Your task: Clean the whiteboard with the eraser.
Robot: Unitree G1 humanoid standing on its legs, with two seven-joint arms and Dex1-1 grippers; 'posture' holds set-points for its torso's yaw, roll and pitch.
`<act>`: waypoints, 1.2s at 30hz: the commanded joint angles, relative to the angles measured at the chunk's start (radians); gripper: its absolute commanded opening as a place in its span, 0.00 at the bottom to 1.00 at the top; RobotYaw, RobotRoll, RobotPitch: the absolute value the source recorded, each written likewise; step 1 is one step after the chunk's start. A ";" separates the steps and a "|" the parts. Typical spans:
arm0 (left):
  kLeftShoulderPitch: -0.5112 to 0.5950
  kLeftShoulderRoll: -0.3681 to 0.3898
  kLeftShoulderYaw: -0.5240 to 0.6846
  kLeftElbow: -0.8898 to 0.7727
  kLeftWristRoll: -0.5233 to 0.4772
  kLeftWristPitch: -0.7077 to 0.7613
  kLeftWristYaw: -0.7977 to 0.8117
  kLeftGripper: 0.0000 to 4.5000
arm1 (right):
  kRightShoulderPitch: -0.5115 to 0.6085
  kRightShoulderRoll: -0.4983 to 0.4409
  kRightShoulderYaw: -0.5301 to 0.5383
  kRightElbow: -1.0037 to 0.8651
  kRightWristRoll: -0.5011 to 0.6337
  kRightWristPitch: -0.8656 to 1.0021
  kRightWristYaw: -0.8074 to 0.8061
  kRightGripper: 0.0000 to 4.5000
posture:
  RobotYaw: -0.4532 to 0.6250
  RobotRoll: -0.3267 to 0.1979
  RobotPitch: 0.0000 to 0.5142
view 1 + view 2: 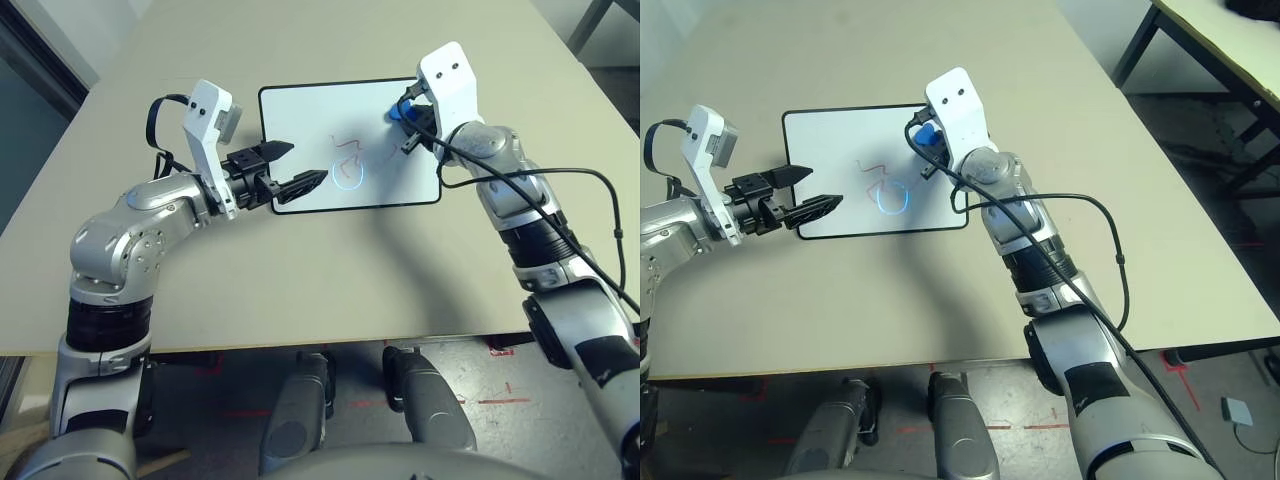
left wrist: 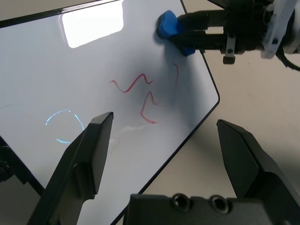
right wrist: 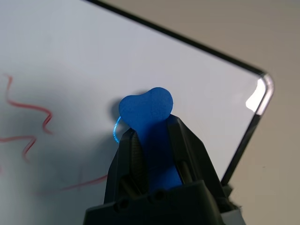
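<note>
Whiteboard (image 1: 300,115): lies flat on the table (image 1: 300,280), far right corner hidden behind the right arm (image 1: 490,150) in the left eye view. Left gripper (image 1: 309,160): hangs at the board's left side, fingers spread wide, holding nothing. Right gripper (image 3: 152,125): pinches the eraser between both fingers. Eraser (image 3: 149,110): sits at the board's right part, towards the far edge, lower end hidden between the fingers; hard to tell whether touching the surface. Blue circle (image 1: 348,189): shows near the middle. Red marks (image 2: 126,91): run between circle and eraser, one streak faint.
</note>
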 commanded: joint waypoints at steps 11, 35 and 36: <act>0.010 -0.002 0.008 -0.026 -0.025 0.030 0.010 1.00 | 0.143 0.019 0.084 -0.063 -0.025 0.093 0.088 0.18 | 0.49 0.62 0.44; 0.016 -0.008 0.010 -0.030 -0.029 0.033 0.018 1.00 | 0.155 0.042 0.092 0.002 -0.079 -0.008 0.047 0.18 | 0.51 0.62 0.44; 0.014 -0.008 0.011 -0.030 -0.029 0.034 0.019 1.00 | 0.169 0.044 0.100 -0.004 -0.081 -0.008 0.052 0.18 | 0.51 0.62 0.45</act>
